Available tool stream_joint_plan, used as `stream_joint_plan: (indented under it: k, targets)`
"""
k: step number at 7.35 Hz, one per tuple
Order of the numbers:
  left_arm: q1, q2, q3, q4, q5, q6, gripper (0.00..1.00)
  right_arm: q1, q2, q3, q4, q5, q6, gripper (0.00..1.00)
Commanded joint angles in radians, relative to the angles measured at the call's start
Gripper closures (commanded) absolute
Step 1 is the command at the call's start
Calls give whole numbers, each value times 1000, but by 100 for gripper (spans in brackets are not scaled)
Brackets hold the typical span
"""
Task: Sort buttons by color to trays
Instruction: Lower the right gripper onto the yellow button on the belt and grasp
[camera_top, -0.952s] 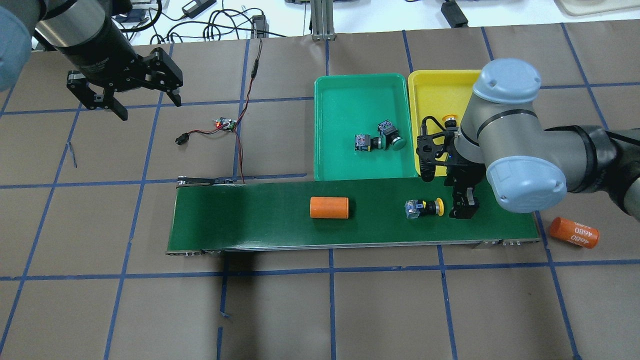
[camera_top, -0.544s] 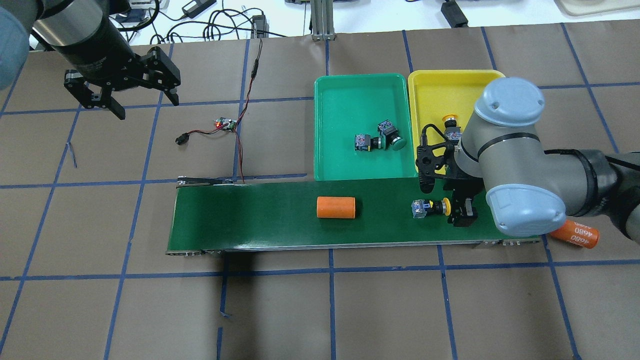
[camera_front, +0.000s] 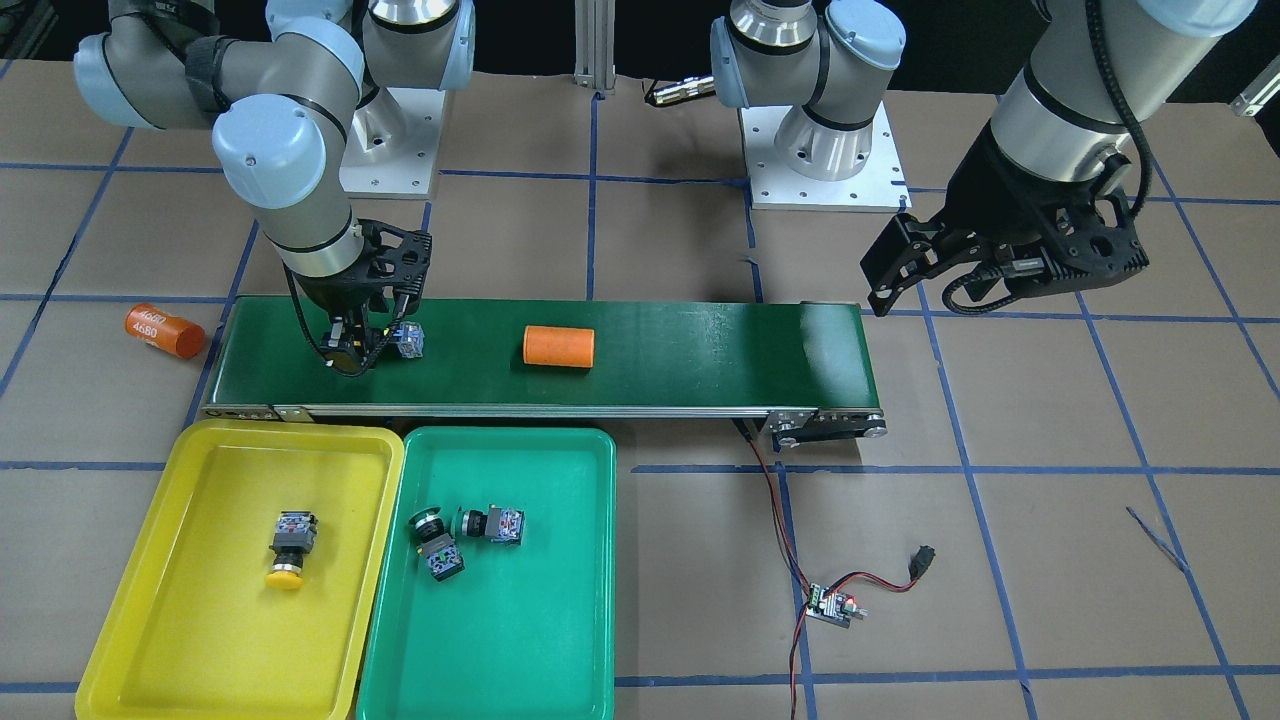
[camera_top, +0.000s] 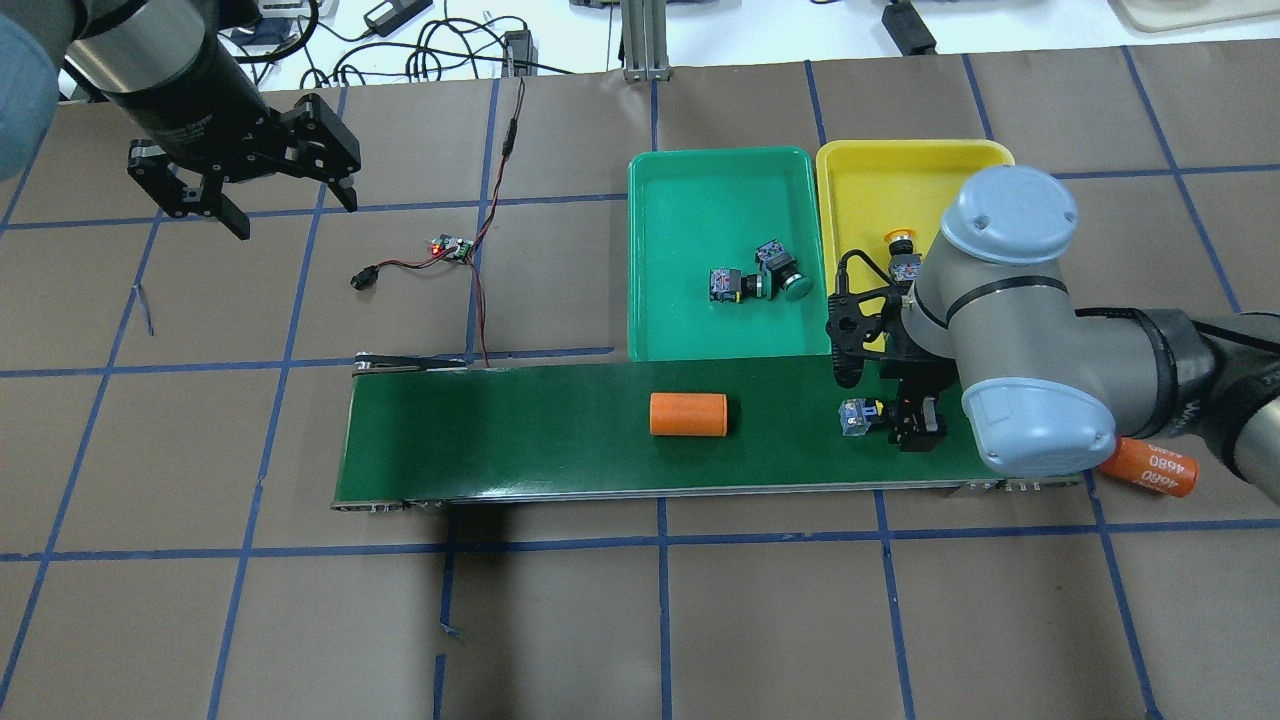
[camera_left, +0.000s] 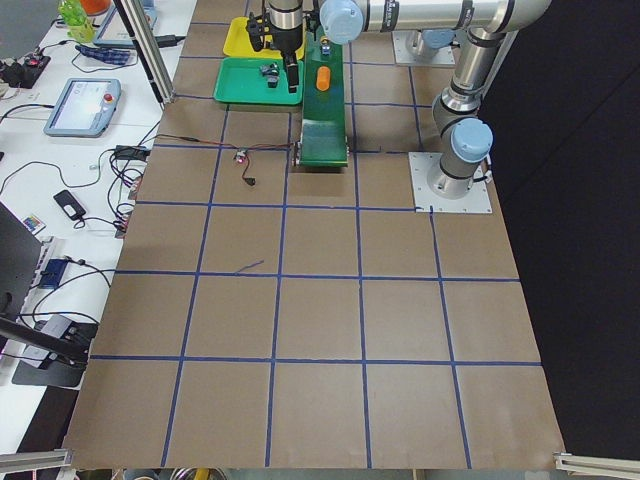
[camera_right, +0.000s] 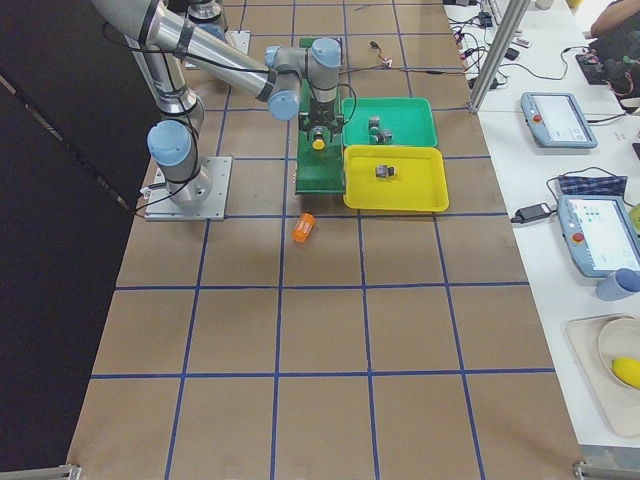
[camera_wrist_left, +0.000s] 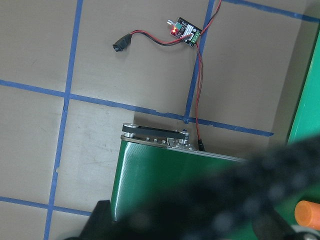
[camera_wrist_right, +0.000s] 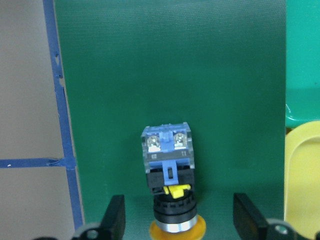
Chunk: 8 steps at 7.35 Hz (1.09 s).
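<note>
A yellow-capped button (camera_top: 853, 415) lies on its side on the dark green conveyor belt (camera_top: 500, 440), its bluish end pointing left. My right gripper (camera_wrist_right: 180, 222) is open and low over the belt, one finger on each side of the button's yellow cap (camera_wrist_right: 177, 231), apart from it. The same button shows in the front view (camera_front: 405, 340). Another yellow-capped button (camera_top: 903, 250) lies in the yellow tray (camera_top: 880, 170). Two green-capped buttons (camera_top: 785, 272) (camera_top: 728, 284) lie in the green tray (camera_top: 700, 190). My left gripper (camera_top: 298, 215) is open and empty, high over the far left of the table.
An orange cylinder (camera_top: 687, 414) lies on the belt left of the button. A second orange cylinder (camera_top: 1155, 468) lies on the table past the belt's right end. A small controller board (camera_top: 450, 248) with red and black wires sits left of the green tray.
The orange cylinder and the button have ridden right on the belt. My right gripper has come down around the button's cap, which now sits between its fingers. The left gripper barely moved.
</note>
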Motion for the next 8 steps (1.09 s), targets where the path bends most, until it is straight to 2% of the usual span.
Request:
stream_joint_plan:
  k: [1, 2, 3, 4, 5, 6, 8]
  targets:
    - [0, 0, 0, 0, 0, 0, 0, 0, 1, 13, -2, 3, 1, 21]
    - [0, -2, 0, 0, 0, 0, 0, 0, 1, 21, -2, 5, 0, 23]
    - [0, -2, 0, 0, 0, 0, 0, -6, -2, 21, -6, -4, -8, 54]
    - [0, -2, 0, 0, -2, -2, 0, -6, -4, 21, -6, 8, -12, 69]
    - [0, -3, 0, 2, -3, -2, 0, -4, -1, 23, -5, 11, -11, 75]
    - [0, -3, 0, 0, -2, -2, 0, -10, 4, 14, -6, 10, -17, 76]
    - [0, -3, 0, 0, -2, -2, 0, -17, 25, -87, -9, 7, -26, 75]
